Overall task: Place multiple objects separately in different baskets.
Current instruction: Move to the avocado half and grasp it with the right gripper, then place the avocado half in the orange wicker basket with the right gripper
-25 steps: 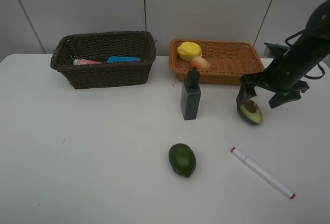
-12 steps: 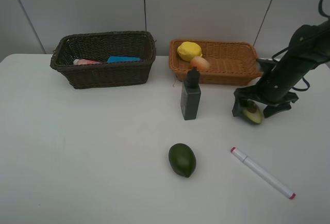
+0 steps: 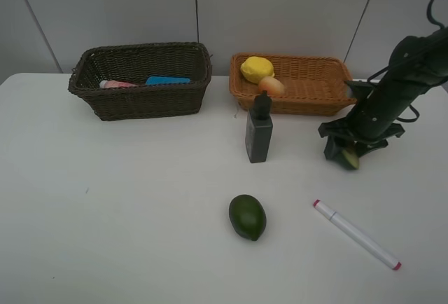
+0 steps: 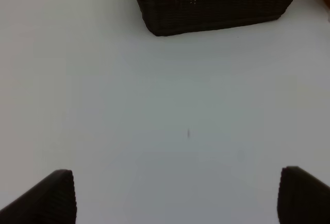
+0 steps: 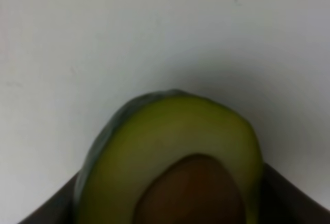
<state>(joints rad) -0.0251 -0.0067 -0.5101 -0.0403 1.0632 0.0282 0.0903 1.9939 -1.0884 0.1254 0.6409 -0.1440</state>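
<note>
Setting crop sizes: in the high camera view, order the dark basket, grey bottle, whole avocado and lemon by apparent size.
1. dark basket
2. grey bottle
3. whole avocado, though it sits nearer the camera
4. lemon, farther back

Two baskets: dark brown basket (image 3: pixel 140 102), orange-tan basket (image 3: pixel 308 105). One each: lemon (image 3: pixel 257 68), peach (image 3: pixel 272 85), whole avocado (image 3: pixel 247 216), avocado half (image 5: pixel 170 126), dark grey bottle (image 3: pixel 259 132), pink bottle (image 3: pixel 115 84), blue item (image 3: pixel 168 80), white marker (image 3: pixel 357 235).
</note>
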